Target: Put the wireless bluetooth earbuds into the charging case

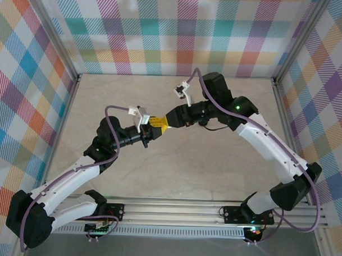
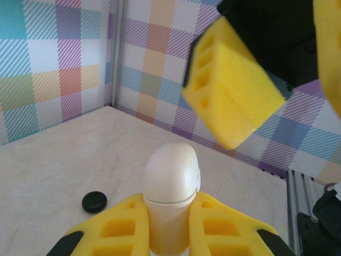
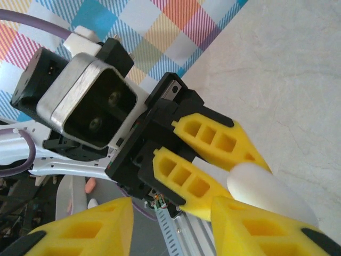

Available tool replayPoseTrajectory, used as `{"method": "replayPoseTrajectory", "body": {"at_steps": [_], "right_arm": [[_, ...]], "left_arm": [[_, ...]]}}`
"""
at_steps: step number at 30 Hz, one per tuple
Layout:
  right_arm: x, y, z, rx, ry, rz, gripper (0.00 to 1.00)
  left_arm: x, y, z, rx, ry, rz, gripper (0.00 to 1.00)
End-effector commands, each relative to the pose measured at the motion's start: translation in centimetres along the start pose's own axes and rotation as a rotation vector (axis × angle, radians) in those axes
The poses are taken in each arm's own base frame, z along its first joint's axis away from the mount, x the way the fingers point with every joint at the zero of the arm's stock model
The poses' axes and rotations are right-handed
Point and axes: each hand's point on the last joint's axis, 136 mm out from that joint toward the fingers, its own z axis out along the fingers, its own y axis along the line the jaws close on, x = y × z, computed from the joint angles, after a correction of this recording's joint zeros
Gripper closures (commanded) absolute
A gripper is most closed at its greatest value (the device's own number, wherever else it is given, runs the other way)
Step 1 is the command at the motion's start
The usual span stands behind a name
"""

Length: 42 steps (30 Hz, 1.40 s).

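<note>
Left gripper [image 2: 170, 205] holds the white charging case [image 2: 171, 176] mid-air, right gripper [image 3: 173, 218] right at it.
Top view: both arms meet at frame centre above the table [image 1: 214, 163], yellow fingers nearly tip to tip. Left wrist view: case upright, rounded end up, at lower centre, clamped between the two left fingers. One right finger [image 2: 229, 90] hangs above it at upper right, not touching. Right wrist view: right jaws apart with a clear gap; case sits lower right, just above the right-hand finger. Contact there: cannot tell. Small black round object [image 2: 94, 201] lies on the table at lower left, well apart from the case.
</note>
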Motion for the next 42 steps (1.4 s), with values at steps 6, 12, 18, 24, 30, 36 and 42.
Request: {"method": "replayPoseTrajectory", "body": {"at_steps": [6, 12, 18, 24, 30, 36, 42], "right_arm": [[-1.8, -3.7, -2.4, 0.144, -0.172, 0.037, 0.51], [-1.4, -2.8, -2.7, 0.063, -0.242, -0.134, 0.46], [0.1, -3.1, -3.4, 0.142, -0.272, -0.470, 0.37], [3.2, -3.2, -0.1, 0.272, -0.104, -0.954, 0.28], [3.9, -3.1, 1.9, 0.317, -0.066, -1.183, 0.21], [3.1, -4.0, 2.6, 0.420, -0.069, -1.286, 0.20], [2.2, -3.6, 2.5, 0.459, -0.100, -1.335, 0.21]], "left_arm": [[-1.3, -1.2, -0.2, 0.082, -0.047, -0.010, 1.00], [-2.3, -1.7, -0.1, 0.125, -0.071, -0.075, 1.00], [-2.9, -1.9, 0.0, 0.135, -0.039, -0.120, 1.00], [-2.5, -1.8, 0.2, 0.129, 0.012, -0.159, 1.00], [-2.5, -1.8, 0.0, 0.120, 0.021, -0.172, 1.00], [-2.2, -2.1, -0.2, 0.128, 0.040, -0.179, 1.00], [-2.0, -2.0, -0.2, 0.119, 0.054, -0.200, 1.00]]}}
